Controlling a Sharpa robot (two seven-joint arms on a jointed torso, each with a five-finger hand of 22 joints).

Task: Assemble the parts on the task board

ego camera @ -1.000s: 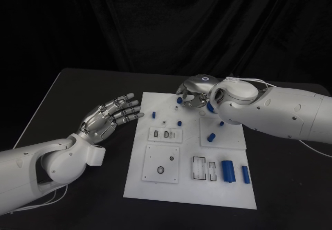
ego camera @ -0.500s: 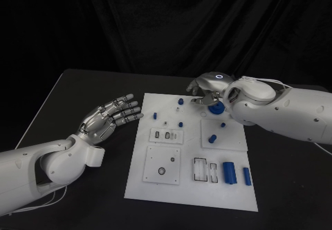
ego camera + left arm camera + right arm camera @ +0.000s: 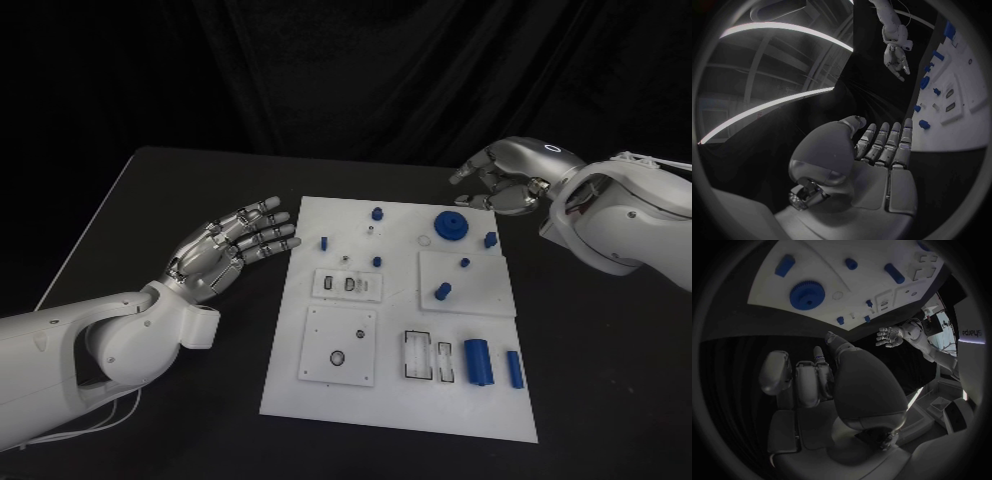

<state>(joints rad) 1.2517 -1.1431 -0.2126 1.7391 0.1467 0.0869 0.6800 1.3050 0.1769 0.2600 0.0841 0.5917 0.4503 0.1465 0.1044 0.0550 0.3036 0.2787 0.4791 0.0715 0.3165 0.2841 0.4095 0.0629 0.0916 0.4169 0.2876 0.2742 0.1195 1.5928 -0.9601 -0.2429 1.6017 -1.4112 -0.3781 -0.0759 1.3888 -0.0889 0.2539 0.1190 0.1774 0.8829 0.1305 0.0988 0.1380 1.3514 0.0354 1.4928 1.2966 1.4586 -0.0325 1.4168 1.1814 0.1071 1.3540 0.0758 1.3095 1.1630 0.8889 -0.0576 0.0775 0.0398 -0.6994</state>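
The white task board (image 3: 361, 395) lies in the middle of the black table. A blue gear (image 3: 451, 226) lies flat near its far right corner, and it appears again as the blue gear (image 3: 806, 294) in the right wrist view. Small blue pegs (image 3: 376, 212) stand around it, and two blue cylinders (image 3: 476, 359) lie at the near right. My right hand (image 3: 505, 183) hovers past the far right corner, fingers loosely bent, holding nothing. My left hand (image 3: 231, 245) hangs left of the board, fingers spread and empty, seen also as the left hand (image 3: 876, 150).
Grey-white inset plates (image 3: 336, 343) with slots and holes sit on the board's near left and middle. Bare black table (image 3: 159, 200) lies to the left and right of the board. A dark curtain closes the back.
My right hand has drawn away from over the board's far part to beyond its right corner, leaving the blue gear lying uncovered on the board. The left hand has not moved.
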